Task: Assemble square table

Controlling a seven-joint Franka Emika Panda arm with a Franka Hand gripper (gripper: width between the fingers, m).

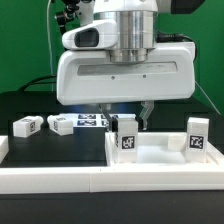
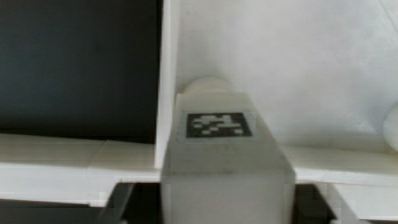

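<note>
The square table's white slab (image 1: 160,158) lies flat at the exterior view's right. A white block leg (image 1: 127,136) with a tag stands upright at the slab's near left corner. My gripper (image 1: 128,118) hangs straight over it and is closing on this leg. In the wrist view the leg (image 2: 219,125) fills the gap between my dark fingers (image 2: 135,200), standing on the slab (image 2: 311,80) by its raised rim (image 2: 71,152). A second leg (image 1: 197,136) stands at the slab's right corner. Two more legs lie loose on the black table at the left.
The marker board (image 1: 85,123) lies flat on the table behind the slab, left of my gripper. A long white border rail (image 1: 90,184) runs along the front, and another rail end (image 1: 3,148) sits at the left edge.
</note>
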